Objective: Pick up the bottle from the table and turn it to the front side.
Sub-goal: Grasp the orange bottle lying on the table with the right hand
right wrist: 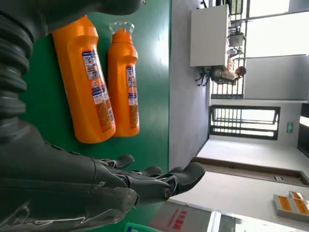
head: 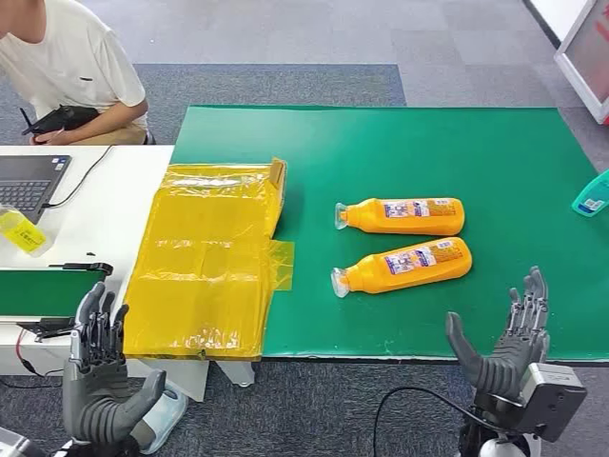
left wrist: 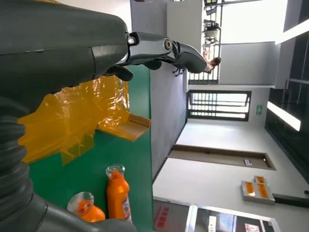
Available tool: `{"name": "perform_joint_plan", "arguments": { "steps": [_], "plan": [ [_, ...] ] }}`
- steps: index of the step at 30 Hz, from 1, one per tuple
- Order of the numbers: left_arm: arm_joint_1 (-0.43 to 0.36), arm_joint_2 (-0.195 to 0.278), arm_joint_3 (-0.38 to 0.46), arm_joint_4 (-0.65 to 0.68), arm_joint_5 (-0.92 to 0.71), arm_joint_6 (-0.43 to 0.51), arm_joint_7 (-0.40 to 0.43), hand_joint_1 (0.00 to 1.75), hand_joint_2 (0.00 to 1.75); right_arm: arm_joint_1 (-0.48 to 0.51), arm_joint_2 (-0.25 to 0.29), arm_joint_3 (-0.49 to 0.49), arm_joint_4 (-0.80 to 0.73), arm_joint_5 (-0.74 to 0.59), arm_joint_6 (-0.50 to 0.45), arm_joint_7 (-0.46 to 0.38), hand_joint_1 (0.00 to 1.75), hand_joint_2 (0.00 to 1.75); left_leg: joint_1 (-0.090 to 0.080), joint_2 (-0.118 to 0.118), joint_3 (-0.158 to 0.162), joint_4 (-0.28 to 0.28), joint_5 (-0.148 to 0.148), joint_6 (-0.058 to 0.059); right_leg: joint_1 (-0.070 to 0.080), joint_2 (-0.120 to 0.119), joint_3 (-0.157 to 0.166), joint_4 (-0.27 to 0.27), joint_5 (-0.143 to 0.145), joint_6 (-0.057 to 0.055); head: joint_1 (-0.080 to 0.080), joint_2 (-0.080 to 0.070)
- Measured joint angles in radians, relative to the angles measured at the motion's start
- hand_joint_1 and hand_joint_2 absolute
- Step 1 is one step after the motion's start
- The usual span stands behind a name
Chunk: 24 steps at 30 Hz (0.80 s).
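Two orange bottles with clear caps lie on their sides on the green mat (head: 402, 143), caps pointing left. The nearer bottle (head: 403, 266) (right wrist: 83, 82) (left wrist: 84, 209) lies a little closer to me than the farther bottle (head: 401, 216) (right wrist: 123, 82) (left wrist: 118, 193). Both show small printed labels. My right hand (head: 506, 343) (right wrist: 109, 181) hovers open off the mat's front edge, right of the nearer bottle, holding nothing. My left hand (head: 101, 376) (left wrist: 109, 48) is open too, low at the front left, near the yellow-taped cardboard.
A flat piece of yellow-taped cardboard covers the mat's left end. A white table (head: 101, 214) at left carries a laptop (head: 29, 181), with a person (head: 71, 67) seated behind it. A teal object (head: 593, 195) lies at the mat's right edge. A black cable (head: 402, 400) loops on the floor.
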Motion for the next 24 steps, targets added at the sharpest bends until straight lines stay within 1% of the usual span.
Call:
{"name": "perform_joint_plan", "arguments": {
  "steps": [10,11,13,14,15,17,18,19,21,24],
  "plan": [
    [-0.003,0.000,0.000,0.000,0.000,-0.001,0.000,0.00,1.75,-0.001,0.000,0.000,0.000,0.026,0.000,0.001,0.00,1.75,0.000,0.000,0.000,0.000,0.000,0.000,0.000,0.000,0.000,0.000,0.000,0.000,0.000,0.000],
    [-0.004,0.000,0.000,0.000,-0.001,-0.002,0.000,0.00,1.75,-0.002,0.000,0.000,0.000,0.039,-0.002,0.001,0.00,1.75,0.000,0.000,0.000,0.000,0.000,0.000,0.000,0.000,0.000,0.000,0.000,0.000,0.000,0.000],
    [-0.006,0.000,-0.001,0.000,-0.002,-0.007,0.000,0.00,1.75,-0.004,0.000,0.000,0.000,0.115,-0.023,0.004,0.00,1.75,0.000,0.000,0.000,0.000,0.000,0.000,0.000,0.000,0.000,0.000,0.000,0.000,0.000,0.000],
    [-0.007,0.000,-0.001,0.000,-0.004,-0.011,0.000,0.00,1.75,-0.008,-0.001,0.000,0.000,0.208,-0.043,0.021,0.00,1.75,0.000,0.000,0.000,0.000,0.000,0.000,0.000,0.000,0.000,0.000,0.000,0.000,0.000,0.000],
    [-0.010,0.000,-0.001,0.001,-0.004,-0.015,-0.001,0.00,1.75,-0.016,-0.004,0.002,0.000,0.341,-0.065,0.054,0.00,1.75,0.000,0.000,0.000,0.000,0.000,0.000,0.000,0.000,0.000,0.000,0.000,0.000,0.000,0.000],
    [-0.012,0.000,-0.001,0.002,-0.005,-0.022,-0.008,0.00,1.75,-0.037,-0.013,0.015,0.003,0.688,-0.118,0.152,0.00,1.75,0.000,0.000,0.000,0.000,0.000,0.000,0.000,0.000,0.000,0.000,0.000,0.000,0.000,0.000],
    [-0.012,0.000,-0.001,0.003,-0.005,-0.024,-0.014,0.00,1.75,-0.048,-0.020,0.026,0.006,0.841,-0.146,0.197,0.00,1.75,0.000,0.000,0.001,0.000,0.000,0.000,0.000,0.000,0.000,0.000,0.000,0.000,0.000,0.000],
    [-0.012,0.000,-0.001,0.003,-0.005,-0.025,-0.022,0.00,1.75,-0.056,-0.028,0.041,0.009,0.962,-0.172,0.235,0.00,1.75,0.000,0.000,0.001,0.000,0.001,0.000,0.000,0.000,0.000,0.000,0.000,0.000,0.000,0.000],
    [-0.009,0.000,0.000,0.006,-0.005,-0.026,-0.032,0.00,1.75,-0.068,-0.055,0.082,0.015,1.121,-0.194,0.311,0.00,1.75,0.000,0.000,0.000,0.000,0.001,0.000,0.000,0.000,0.001,0.000,0.000,0.000,0.000,0.000],
    [-0.001,0.000,0.000,0.009,-0.005,-0.027,-0.044,0.00,1.75,-0.086,-0.115,0.159,0.027,1.275,-0.153,0.427,0.00,1.75,0.000,0.000,0.000,0.000,0.001,0.000,0.000,0.000,0.001,0.000,0.000,0.000,0.000,0.000]
  ]
}}
